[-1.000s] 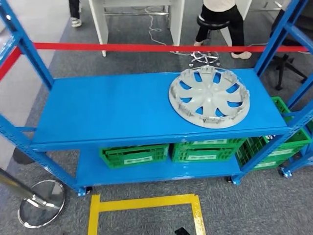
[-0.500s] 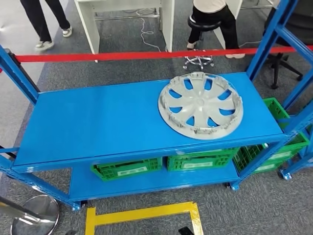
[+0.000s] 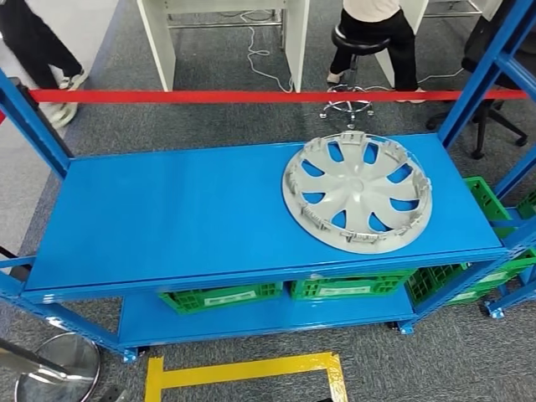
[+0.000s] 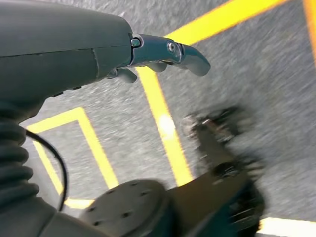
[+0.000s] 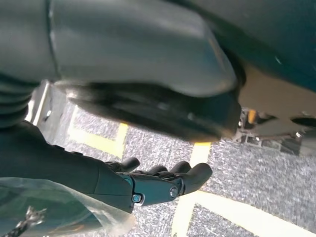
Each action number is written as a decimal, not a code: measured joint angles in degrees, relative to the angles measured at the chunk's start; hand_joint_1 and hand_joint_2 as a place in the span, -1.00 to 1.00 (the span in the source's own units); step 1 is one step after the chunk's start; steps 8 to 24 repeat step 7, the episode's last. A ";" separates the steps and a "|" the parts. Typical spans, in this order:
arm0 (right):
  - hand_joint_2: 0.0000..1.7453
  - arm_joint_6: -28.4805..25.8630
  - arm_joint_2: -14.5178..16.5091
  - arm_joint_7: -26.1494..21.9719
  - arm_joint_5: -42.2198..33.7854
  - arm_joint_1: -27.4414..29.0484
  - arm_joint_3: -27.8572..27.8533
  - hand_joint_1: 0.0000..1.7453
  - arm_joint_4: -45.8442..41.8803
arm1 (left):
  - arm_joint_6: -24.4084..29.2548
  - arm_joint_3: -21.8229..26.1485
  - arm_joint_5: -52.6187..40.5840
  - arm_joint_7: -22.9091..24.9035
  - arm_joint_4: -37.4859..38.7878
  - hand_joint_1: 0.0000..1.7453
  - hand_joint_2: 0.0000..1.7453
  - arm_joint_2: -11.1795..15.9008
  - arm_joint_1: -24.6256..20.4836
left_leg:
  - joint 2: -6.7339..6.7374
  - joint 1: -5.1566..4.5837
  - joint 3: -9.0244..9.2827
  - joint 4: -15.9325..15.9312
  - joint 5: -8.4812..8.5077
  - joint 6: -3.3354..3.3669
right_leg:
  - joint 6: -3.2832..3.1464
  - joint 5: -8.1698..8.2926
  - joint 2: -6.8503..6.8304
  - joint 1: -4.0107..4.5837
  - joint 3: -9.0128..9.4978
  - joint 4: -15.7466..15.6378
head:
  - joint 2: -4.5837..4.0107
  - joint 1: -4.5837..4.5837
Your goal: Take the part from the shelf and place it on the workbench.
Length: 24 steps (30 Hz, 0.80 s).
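Observation:
The part is a silver-grey wheel cover [image 3: 357, 192] with spoke cut-outs, lying flat on the right half of the blue shelf's top board [image 3: 171, 213]. My left hand [image 4: 156, 52] hangs at my side over grey carpet and yellow floor tape, fingers stretched out and holding nothing. My right hand [image 5: 156, 183] also hangs low above the carpet, fingers extended and apart, with nothing in them. Both hands are far from the wheel cover.
Green crates [image 3: 221, 296] sit on the lower shelf board, more at the right [image 3: 487, 201]. Blue uprights [image 3: 34, 126] frame the shelf. A red barrier tape [image 3: 253, 96] runs behind it. A person sits on a stool [image 3: 367, 38]; another walks at back left [image 3: 38, 50]. A stanchion base [image 3: 57, 368] stands front left.
The whole picture has shifted as the camera moved; the wheel cover stays where it was on the shelf. The person at the back left has walked further left.

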 joint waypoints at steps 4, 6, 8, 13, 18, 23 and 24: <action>1.00 0.25 -0.49 -1.66 -4.21 0.57 -0.03 -1.00 -0.38 | 3.27 -2.13 4.74 -1.36 -1.62 -1.00 1.00 -0.20 1.11 | 0.28 -0.07 0.27 0.11 -0.46 -1.07 | -1.67 0.24 0.20 0.11 0.73 -1.17 | 0.00 -0.11; 1.00 0.34 -0.73 -2.33 -6.21 0.91 -0.03 -1.00 -1.27 | 4.92 -3.37 7.10 -2.06 -1.92 -1.00 1.00 -0.40 2.48 | 0.27 0.01 -0.95 3.58 -2.90 -1.48 | -2.47 0.29 -0.04 -0.04 1.20 -1.60 | 0.00 -0.22; 1.00 0.35 -0.79 -2.49 -6.70 1.03 -0.03 -1.00 -1.56 | 5.31 -3.68 7.68 -2.22 -1.95 -1.00 1.00 -0.45 2.89 | 0.26 0.03 -1.39 4.83 -3.71 -1.55 | -2.66 0.27 -0.10 -0.03 1.31 -1.65 | 0.00 -0.29; 1.00 0.35 -0.79 -2.49 -6.70 1.03 -0.03 -1.00 -1.56 | 5.31 -3.68 7.68 -2.22 -1.95 -1.00 1.00 -0.45 2.89 | 0.26 0.03 -1.39 4.83 -3.71 -1.55 | -2.66 0.27 -0.10 -0.03 1.31 -1.65 | 0.00 -0.29; 1.00 0.35 -0.79 -2.49 -6.70 1.03 -0.03 -1.00 -1.56 | 5.31 -3.68 7.68 -2.22 -1.95 -1.00 1.00 -0.45 2.89 | 0.26 0.03 -1.39 4.83 -3.71 -1.55 | -2.66 0.27 -0.10 -0.03 1.31 -1.65 | 0.00 -0.29; 1.00 0.35 -0.79 -2.49 -6.70 1.03 -0.03 -1.00 -1.56 | 5.31 -3.68 7.68 -2.22 -1.95 -1.00 1.00 -0.45 2.89 | 0.26 0.03 -1.39 4.83 -3.71 -1.55 | -2.66 0.27 -0.10 -0.03 1.31 -1.65 | 0.00 -0.29; 1.00 0.35 -0.79 -2.49 -6.70 1.03 -0.03 -1.00 -1.56 | 5.31 -3.68 7.68 -2.22 -1.95 -1.00 1.00 -0.45 2.89 | 0.26 0.03 -1.39 4.83 -3.71 -1.55 | -2.66 0.27 -0.10 -0.03 1.31 -1.65 | 0.00 -0.29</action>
